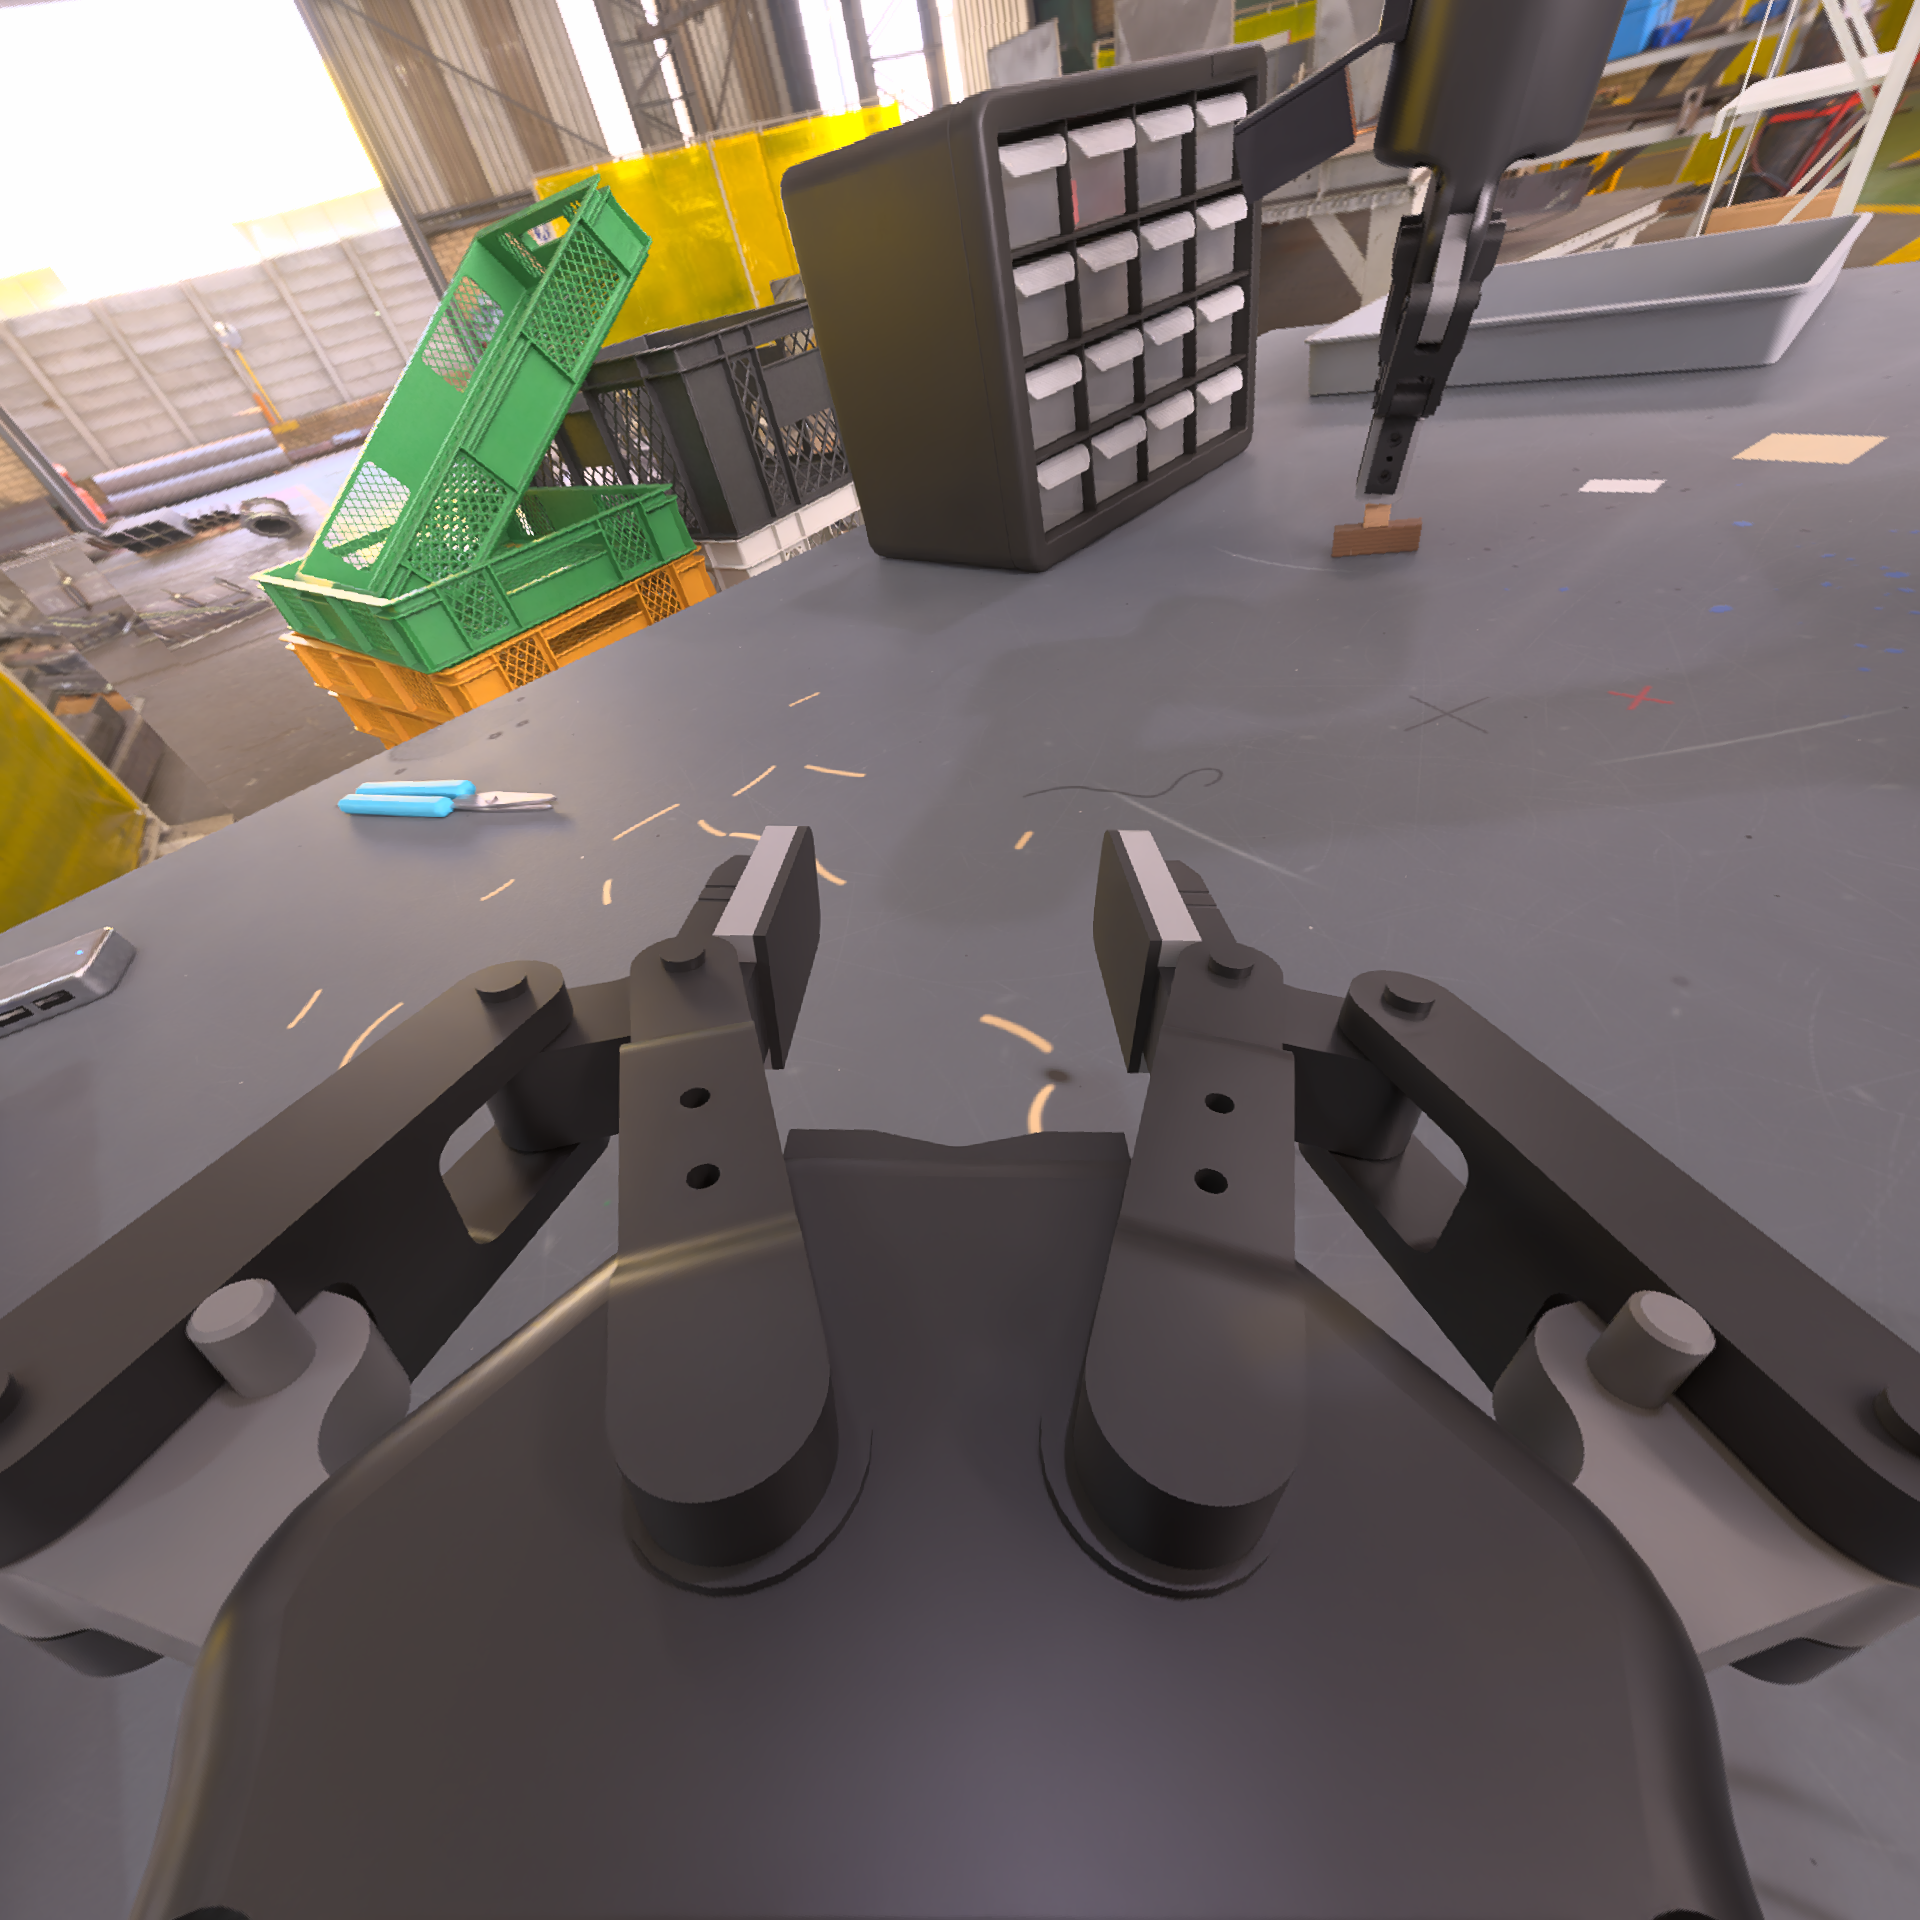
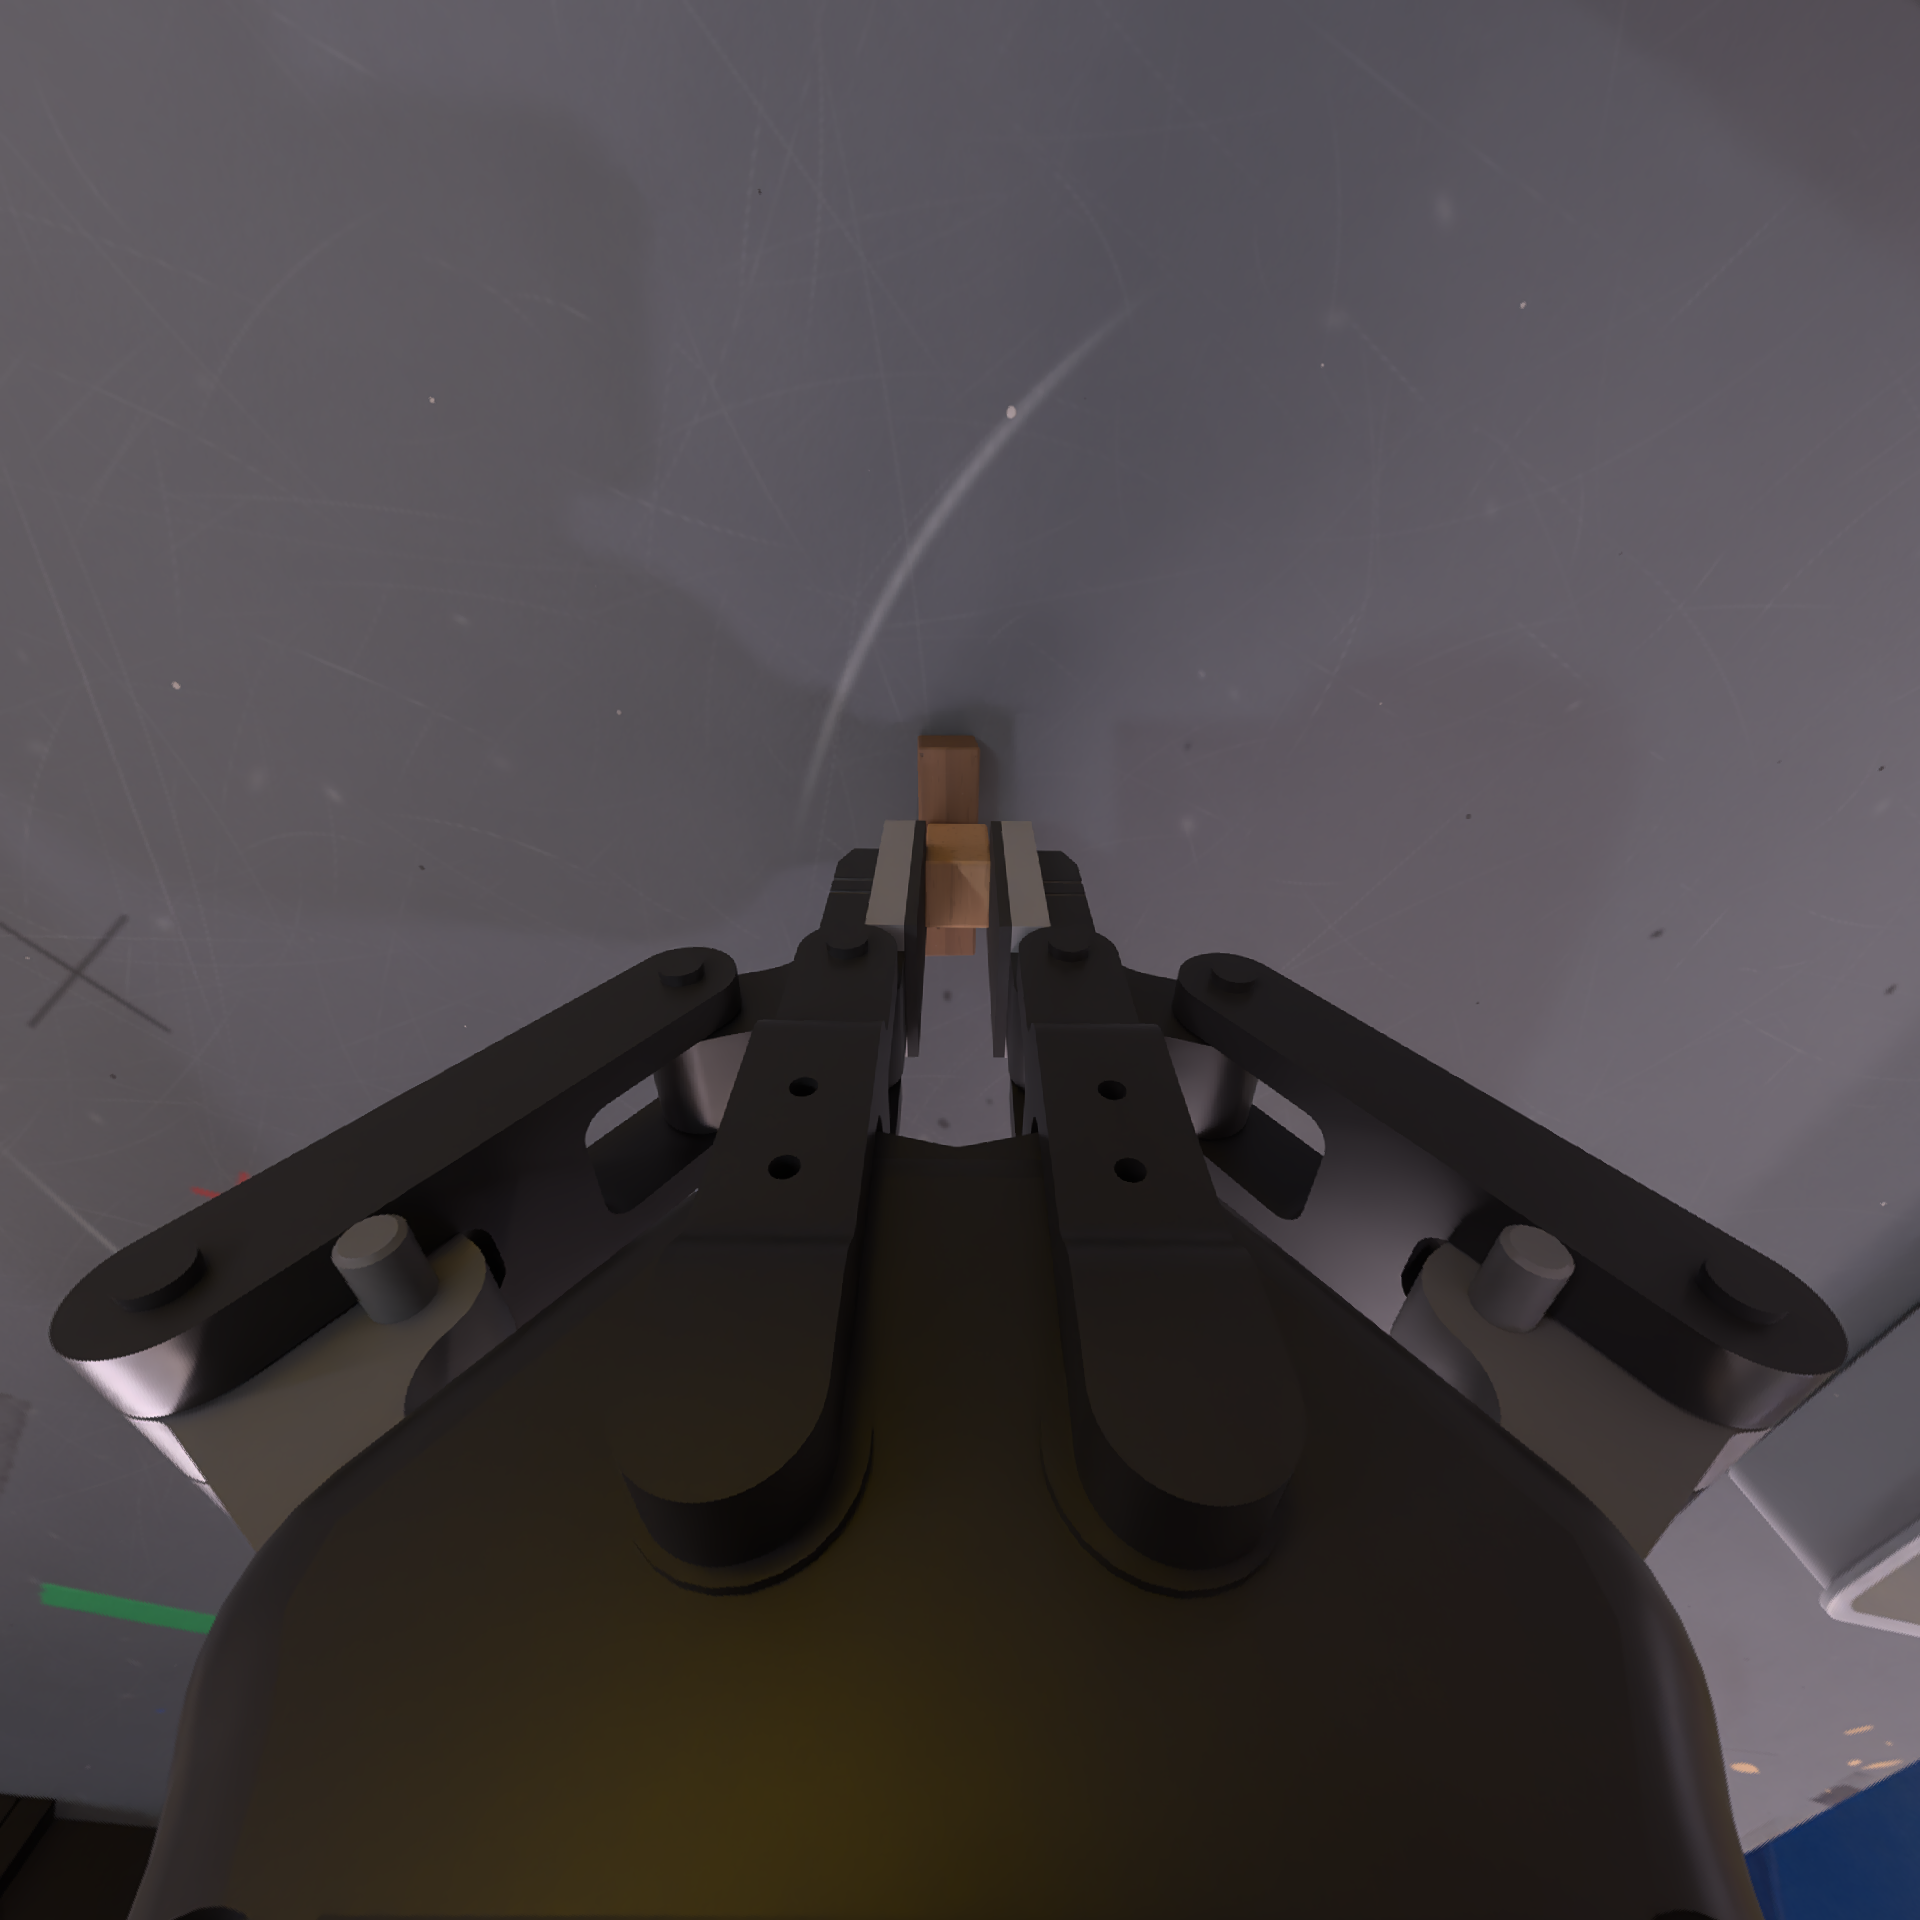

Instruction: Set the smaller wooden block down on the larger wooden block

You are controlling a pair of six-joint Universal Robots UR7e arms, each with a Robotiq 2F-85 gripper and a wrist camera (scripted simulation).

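Note:
In the left wrist view the larger wooden block (image 1: 1377, 539) lies flat on the grey table at the far right. The smaller wooden block (image 1: 1378, 515) stands on its top, touching it. My right gripper (image 1: 1382, 480) hangs straight down over it, fingertips at the small block's top. In the right wrist view my right gripper (image 2: 953, 831) has its jaws narrow, and the smaller block (image 2: 953, 883) fills the gap between the pads. The larger block (image 2: 948, 779) shows beneath it. My left gripper (image 1: 956, 914) is open and empty, low over the near table.
A dark drawer cabinet (image 1: 1039, 322) stands left of the blocks, and a grey tray (image 1: 1621, 312) lies behind them. Blue-handled pliers (image 1: 436, 800) and a grey hub (image 1: 62, 971) lie at the left. Green, orange and black crates (image 1: 499, 499) stand beyond the table's left edge.

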